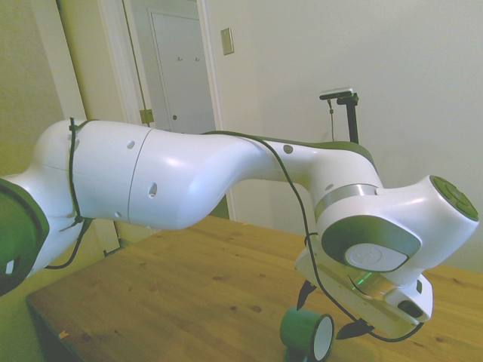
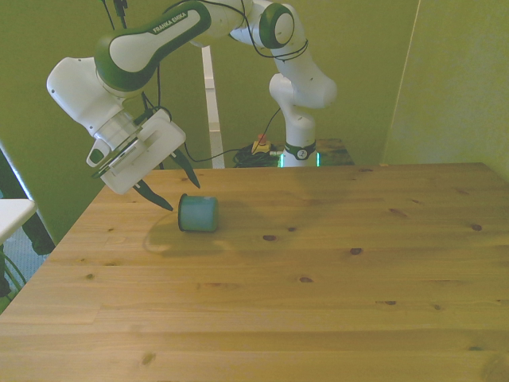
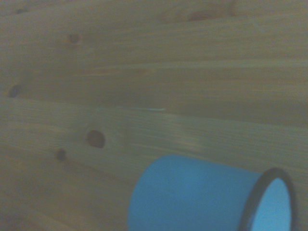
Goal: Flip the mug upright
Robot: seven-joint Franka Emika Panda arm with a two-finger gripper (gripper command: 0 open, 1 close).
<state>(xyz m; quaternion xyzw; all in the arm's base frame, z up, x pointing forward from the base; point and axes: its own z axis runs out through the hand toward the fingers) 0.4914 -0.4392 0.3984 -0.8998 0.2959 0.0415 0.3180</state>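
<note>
The teal-green mug (image 2: 198, 213) lies on its side on the wooden table (image 2: 318, 270), near the far corner on the front view's left. Its dark-rimmed mouth faces the front view's left, and the side view shows the white inside of the mug (image 1: 308, 335). Part of the handle shows under the mug. My gripper (image 2: 181, 195) hangs tilted just above and beside the mug's mouth end, open and holding nothing. One fingertip (image 2: 165, 206) is low near the rim and the other sits above the mug's far side. In the side view the gripper (image 1: 328, 315) straddles the mug's top. The wrist view shows the mug (image 3: 192, 197) close by.
The table's edge (image 2: 75, 231) on the front view's left runs close to the mug. A white surface (image 2: 12, 213) stands off that edge. Behind the table's far edge are the robot base (image 2: 301, 151) and cables. The arm's bulk (image 1: 189, 181) spans the side view.
</note>
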